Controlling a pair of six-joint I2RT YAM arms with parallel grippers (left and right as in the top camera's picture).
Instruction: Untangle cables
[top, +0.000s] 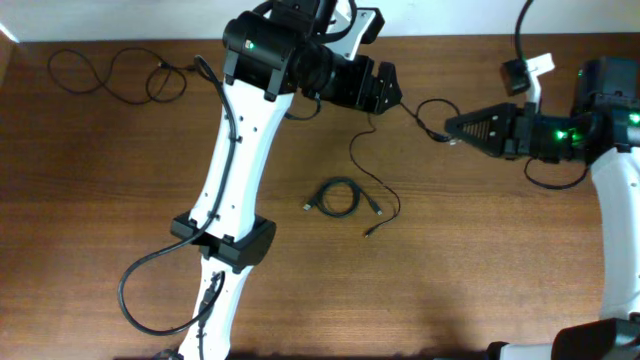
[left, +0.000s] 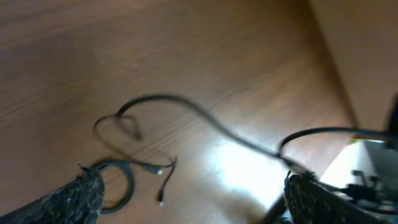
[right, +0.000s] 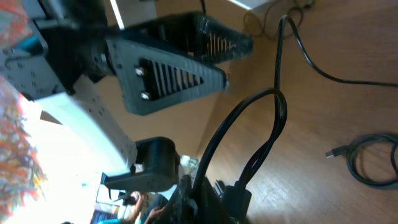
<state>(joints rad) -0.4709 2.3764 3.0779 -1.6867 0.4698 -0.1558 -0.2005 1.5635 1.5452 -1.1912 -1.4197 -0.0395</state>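
We saw the left claw (top: 395, 92) at 12 o'clock over the bench (top: 500, 280), fingers wide apart. A thin cable (top: 351, 150) trailed from beneath it toward 6. The coiled cable (top: 335, 197) lay mid-bench, just at 9 o'clock of that strand. Another loose cable (top: 110, 75) sat at 10 o'clock. The right claw (top: 450, 128), at 2 o'clock, had its fingers together.

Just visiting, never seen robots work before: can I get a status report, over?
Left gripper open, hovering. Right gripper apparently shut on a strand. Small coil knotted mid-table. Loose cable at far corner, not in the way.
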